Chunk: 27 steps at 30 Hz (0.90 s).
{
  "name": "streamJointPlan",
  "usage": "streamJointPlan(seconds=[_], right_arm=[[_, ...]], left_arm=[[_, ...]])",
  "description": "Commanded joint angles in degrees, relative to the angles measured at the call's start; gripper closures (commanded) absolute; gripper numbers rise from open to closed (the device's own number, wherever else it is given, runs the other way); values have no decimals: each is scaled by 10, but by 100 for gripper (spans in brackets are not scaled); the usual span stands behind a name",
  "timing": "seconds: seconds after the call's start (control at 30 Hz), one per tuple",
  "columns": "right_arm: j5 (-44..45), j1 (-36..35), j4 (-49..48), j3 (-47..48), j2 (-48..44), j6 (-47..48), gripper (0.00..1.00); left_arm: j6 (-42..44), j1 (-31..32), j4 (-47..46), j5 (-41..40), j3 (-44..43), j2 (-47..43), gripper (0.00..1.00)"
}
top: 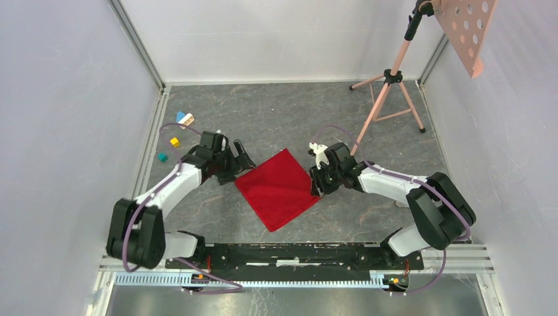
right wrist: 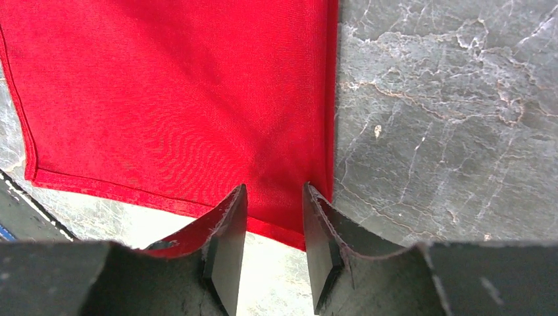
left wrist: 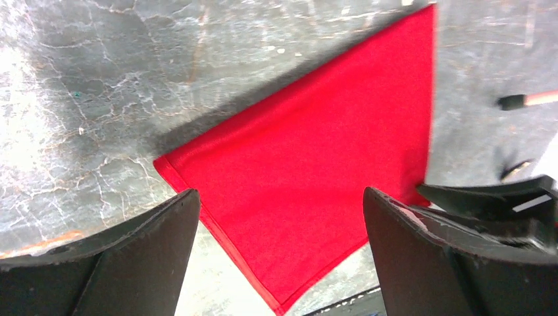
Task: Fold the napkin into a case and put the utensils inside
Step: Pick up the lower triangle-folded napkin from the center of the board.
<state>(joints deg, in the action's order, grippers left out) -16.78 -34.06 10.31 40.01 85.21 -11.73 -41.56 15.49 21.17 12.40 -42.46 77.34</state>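
The napkin (top: 279, 187) is a plain red cloth lying flat as a square, turned like a diamond, in the middle of the table. My left gripper (top: 240, 161) is open wide just off its left corner; in the left wrist view the cloth (left wrist: 316, 171) lies between and beyond the fingers (left wrist: 279, 191). My right gripper (top: 317, 187) sits at the cloth's right corner, open by a narrow gap. In the right wrist view its fingertips (right wrist: 273, 187) straddle the hemmed corner of the cloth (right wrist: 177, 99). No case and no utensils are in view.
Small coloured toy blocks (top: 185, 119), (top: 174, 141), (top: 162, 157) lie at the far left near the wall. A pink tripod stand (top: 391, 79) stands at the back right, under a perforated board (top: 467, 26). White walls enclose the table. The arms' black base rail (top: 296, 253) runs along the near edge.
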Motion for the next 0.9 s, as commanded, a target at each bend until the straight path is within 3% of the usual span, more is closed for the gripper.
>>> streamJointPlan(seconds=[0.0, 0.2, 0.5, 0.87], right_arm=[[37, 1, 33, 35, 11, 14, 57], [70, -28, 58, 58, -29, 16, 40], [75, -80, 60, 89, 0, -16, 38], [134, -73, -1, 7, 22, -30, 39]], left_arm=[[15, 1, 34, 14, -17, -95, 0], [54, 0, 102, 9, -54, -198, 0], [45, 1, 122, 71, -52, -257, 0], [64, 0, 158, 90, -61, -277, 0]])
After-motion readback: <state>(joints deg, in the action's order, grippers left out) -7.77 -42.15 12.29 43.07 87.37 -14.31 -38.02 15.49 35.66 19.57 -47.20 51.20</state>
